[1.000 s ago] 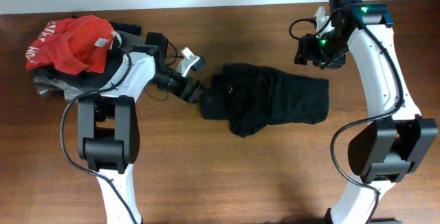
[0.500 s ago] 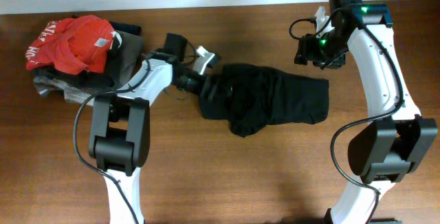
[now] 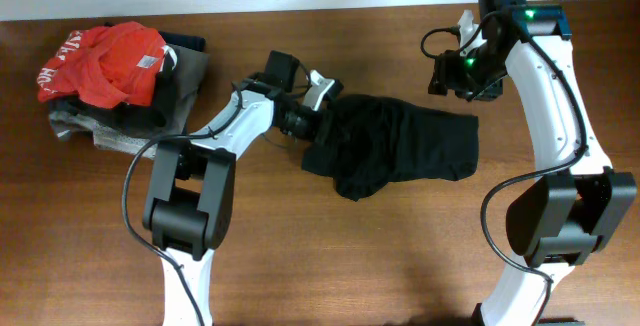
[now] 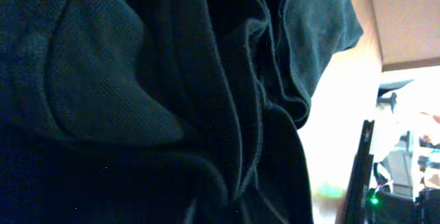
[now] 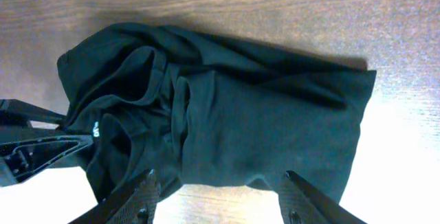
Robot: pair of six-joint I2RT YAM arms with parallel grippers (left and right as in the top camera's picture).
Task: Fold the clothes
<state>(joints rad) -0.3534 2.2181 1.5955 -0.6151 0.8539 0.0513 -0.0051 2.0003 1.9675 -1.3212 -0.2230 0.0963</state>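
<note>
Black shirt (image 3: 400, 149) bunched, long axis left-right; left gripper (image 3: 318, 123) nosed into its left end, jaws hidden so can't tell, right gripper (image 5: 218, 203) spread empty above the right end.

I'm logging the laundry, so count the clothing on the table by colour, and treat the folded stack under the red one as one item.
Black shirt: 1
Red garment: 1
Grey and dark stack: 1 (how many pieces are in it cannot be told)
Total: 3
</note>
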